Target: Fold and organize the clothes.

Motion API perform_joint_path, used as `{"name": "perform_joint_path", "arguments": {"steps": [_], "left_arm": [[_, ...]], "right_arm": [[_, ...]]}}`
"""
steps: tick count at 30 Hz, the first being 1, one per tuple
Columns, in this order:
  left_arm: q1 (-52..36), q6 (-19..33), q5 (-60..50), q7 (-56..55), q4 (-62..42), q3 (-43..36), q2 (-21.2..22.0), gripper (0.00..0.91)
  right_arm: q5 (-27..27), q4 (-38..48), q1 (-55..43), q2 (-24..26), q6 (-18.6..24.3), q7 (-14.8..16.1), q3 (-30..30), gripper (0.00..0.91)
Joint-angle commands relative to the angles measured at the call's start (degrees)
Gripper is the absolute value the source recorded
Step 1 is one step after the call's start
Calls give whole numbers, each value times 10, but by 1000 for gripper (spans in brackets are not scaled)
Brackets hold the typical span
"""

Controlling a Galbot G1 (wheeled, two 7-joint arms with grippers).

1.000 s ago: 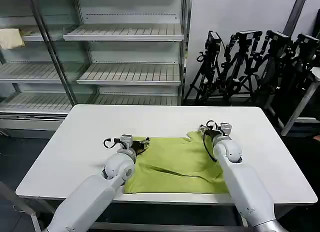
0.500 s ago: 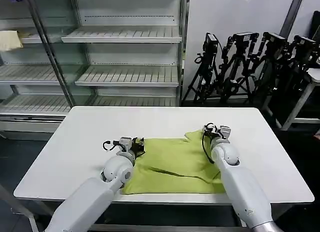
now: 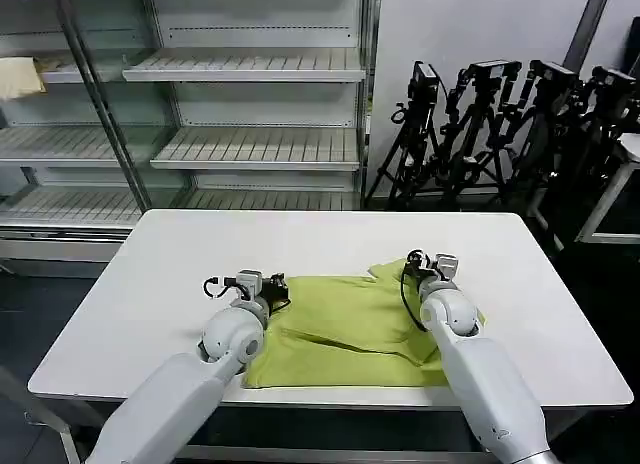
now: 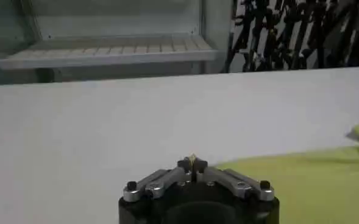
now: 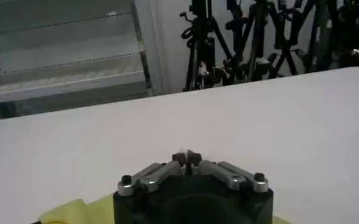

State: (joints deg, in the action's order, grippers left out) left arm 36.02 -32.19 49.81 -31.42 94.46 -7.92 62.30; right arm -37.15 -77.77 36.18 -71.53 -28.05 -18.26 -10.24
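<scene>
T-shirt (image 3: 345, 329) mid-fold on table (image 3: 180, 274).
Far corners pinched: left end effector (image 3: 279, 290), right end effector (image 3: 413, 267) both clenched on fabric; next, probably drawing the far edge over toward the near hem.

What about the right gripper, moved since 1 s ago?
Yes, slightly: the right gripper has drawn back toward the robot, away from the table's far edge.

My left gripper (image 4: 193, 162) sat pinched on a bit of the T-shirt (image 4: 313, 182), low over the white tabletop (image 4: 136, 122).
</scene>
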Motion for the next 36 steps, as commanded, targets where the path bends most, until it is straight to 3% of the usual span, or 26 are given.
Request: {"name": "perform_joint_path", "arguments": {"steps": [1,19,26,36], "left_arm": [[2,11,-3,2,39,18,-4,50],[73,6,-14,11,147,57,-51,50],[132,6,-53,30,214,79,-84,50],[228,10,-105,54,279,106,-129,50]], "right_arm": [[21,-54,-7,16,56,3,-8,0],[21,-251,91,76,65,7,-67,0],[40,-350,218,94,75,21,-126,0],[88,-439,379,76,88,47,-200,0]]}}
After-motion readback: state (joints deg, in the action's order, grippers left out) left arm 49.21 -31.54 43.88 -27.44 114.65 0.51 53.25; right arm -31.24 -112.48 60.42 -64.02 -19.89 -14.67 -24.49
